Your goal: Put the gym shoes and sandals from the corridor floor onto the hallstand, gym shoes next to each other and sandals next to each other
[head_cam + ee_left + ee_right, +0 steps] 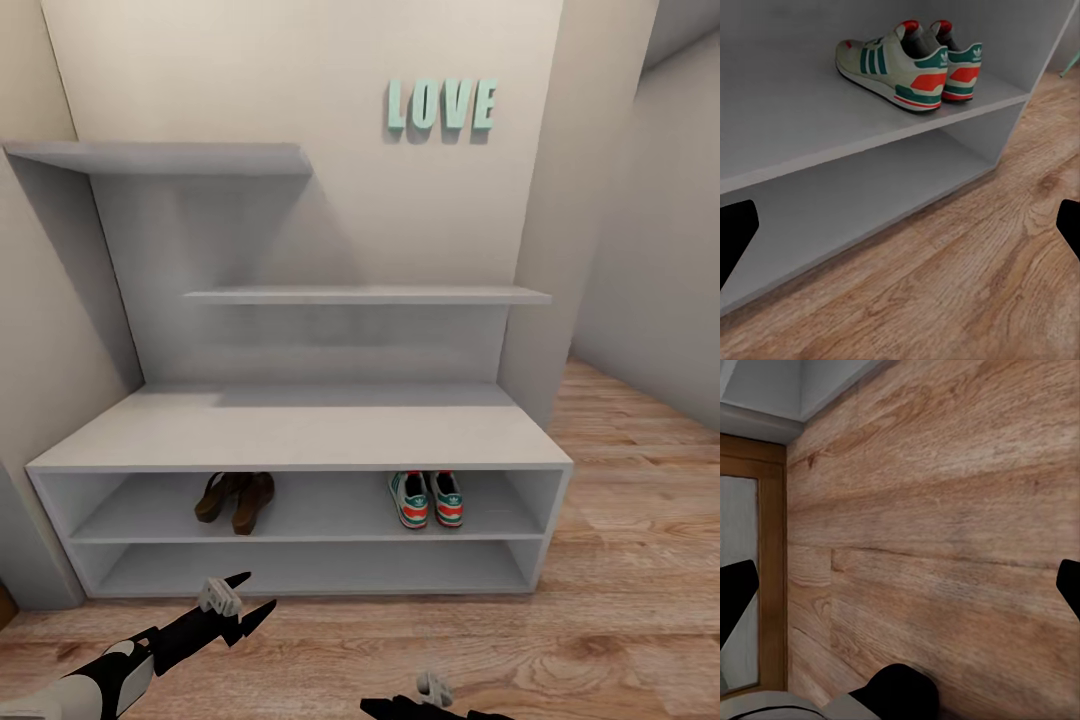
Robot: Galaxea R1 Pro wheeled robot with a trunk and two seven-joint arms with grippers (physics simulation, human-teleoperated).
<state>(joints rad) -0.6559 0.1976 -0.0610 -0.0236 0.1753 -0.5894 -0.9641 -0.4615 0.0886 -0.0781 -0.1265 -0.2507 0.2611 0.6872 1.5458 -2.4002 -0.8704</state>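
Since both pairs already sit heel-out on the pale grey hallstand upper shelf, brown leather sandals left of white green-striped sneakers, both arms' fingers hang spread, empty, left arm nearer.

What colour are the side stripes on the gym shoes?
Green, on the gym shoes; clearest in the left wrist view.

The right gripper is cut off by the head view's bottom edge
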